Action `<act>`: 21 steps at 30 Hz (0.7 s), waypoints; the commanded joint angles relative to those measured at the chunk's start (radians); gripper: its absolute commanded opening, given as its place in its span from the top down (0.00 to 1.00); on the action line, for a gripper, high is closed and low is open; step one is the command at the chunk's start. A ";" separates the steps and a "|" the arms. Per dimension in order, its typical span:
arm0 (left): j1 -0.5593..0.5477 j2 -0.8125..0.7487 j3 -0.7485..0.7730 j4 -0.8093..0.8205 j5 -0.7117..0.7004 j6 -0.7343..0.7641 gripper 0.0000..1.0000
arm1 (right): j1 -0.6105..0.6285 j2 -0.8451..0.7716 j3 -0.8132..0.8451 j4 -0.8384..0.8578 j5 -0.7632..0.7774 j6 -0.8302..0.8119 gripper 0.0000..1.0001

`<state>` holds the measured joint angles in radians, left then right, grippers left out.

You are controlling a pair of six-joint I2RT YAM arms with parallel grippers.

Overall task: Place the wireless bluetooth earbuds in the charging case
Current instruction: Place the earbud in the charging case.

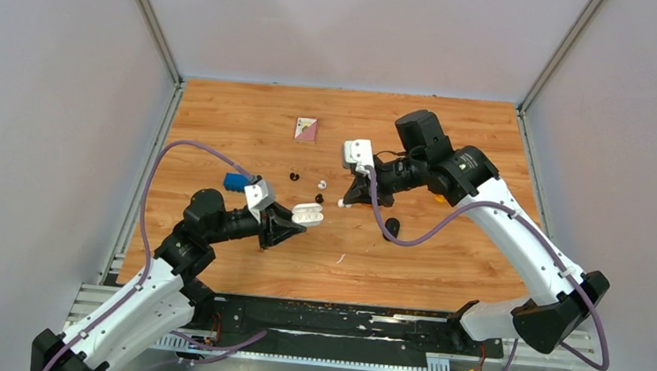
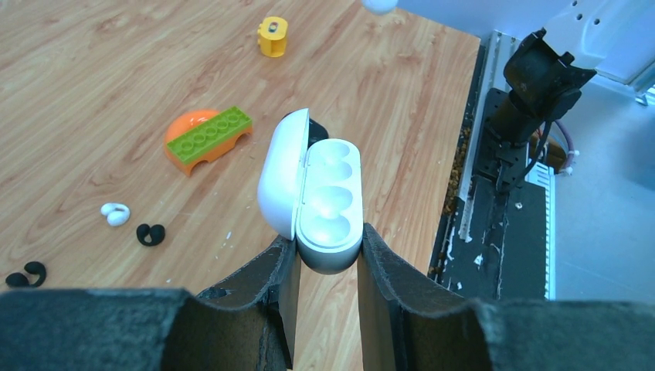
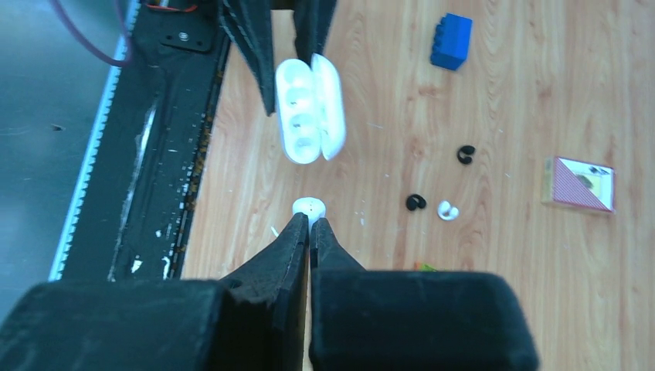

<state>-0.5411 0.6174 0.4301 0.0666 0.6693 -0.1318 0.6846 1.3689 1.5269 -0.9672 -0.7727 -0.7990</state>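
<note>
My left gripper (image 2: 326,249) is shut on the near end of the white charging case (image 2: 334,197), held above the table with its lid (image 2: 279,174) swung open to the back and its wells empty. In the top view the case (image 1: 308,212) sits at the left gripper (image 1: 291,222) tips. My right gripper (image 3: 310,222) is shut on one white earbud (image 3: 308,207), a short way from the case (image 3: 307,112). On the wood lie one white earbud (image 3: 447,210) and two black earbuds (image 3: 415,202) (image 3: 466,154).
An orange-and-green toy (image 2: 208,139) and a small yellow piece (image 2: 272,36) lie beyond the case. A black case (image 1: 391,228) rests under the right arm. A blue brick (image 1: 236,181) and a red card (image 1: 306,129) lie further back. A black rail (image 1: 341,319) runs along the near edge.
</note>
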 commanded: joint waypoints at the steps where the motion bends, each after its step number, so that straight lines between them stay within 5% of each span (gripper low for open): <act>1: 0.001 -0.012 0.000 0.066 0.042 0.005 1.00 | 0.017 0.017 0.038 -0.045 -0.149 -0.060 1.00; 21: 0.001 -0.057 -0.018 0.116 0.110 -0.031 1.00 | 0.202 0.121 0.181 -0.059 -0.019 -0.058 1.00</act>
<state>-0.5411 0.5762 0.4175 0.1329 0.7551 -0.1474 0.8452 1.4765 1.6577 -1.0328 -0.8165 -0.8341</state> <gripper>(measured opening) 0.363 0.019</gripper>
